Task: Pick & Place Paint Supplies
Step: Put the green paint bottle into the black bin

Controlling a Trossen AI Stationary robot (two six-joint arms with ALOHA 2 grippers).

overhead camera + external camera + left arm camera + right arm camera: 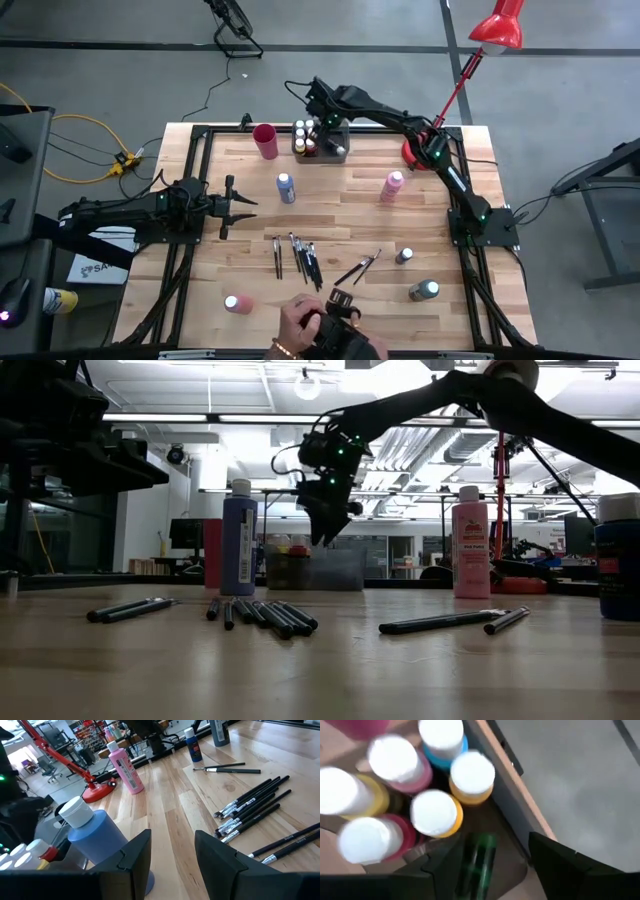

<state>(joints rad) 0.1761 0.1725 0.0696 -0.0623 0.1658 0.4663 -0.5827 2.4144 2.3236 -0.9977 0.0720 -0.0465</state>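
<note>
Overhead looks down; low level; wrists close; table shared.

two dark six-joint arms seen, matte black, slim links joined by rounded housings; small green lights lit on joints. black cables run along links. left gripper fitted with broad black angular fingers; right gripper built alike.

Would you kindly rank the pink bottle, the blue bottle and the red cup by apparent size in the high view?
1. Red cup, the bulkiest.
2. Pink bottle and blue bottle: these look about alike, so I would not rank one above the other.
</note>
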